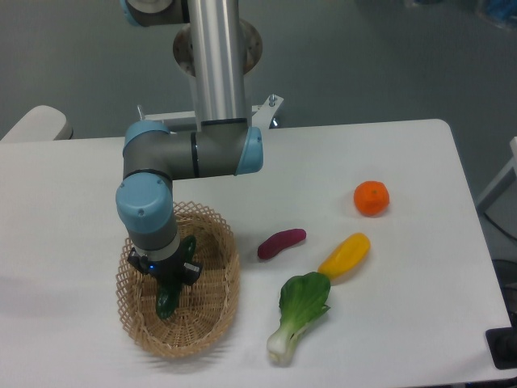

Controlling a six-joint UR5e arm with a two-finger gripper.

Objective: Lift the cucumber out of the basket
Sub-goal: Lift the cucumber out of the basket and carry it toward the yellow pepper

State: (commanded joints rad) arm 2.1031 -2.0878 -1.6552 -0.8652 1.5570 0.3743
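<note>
Glossy dark green, the cucumber point(171, 293) lies inside the wicker basket point(212, 317) on the counter point(388, 162), its upper part under the tool point(169, 276). The tool looks shut around it, though the jaws are partly hidden. It seems light, stiff and slippery; mid-length is the safest hold.
</note>
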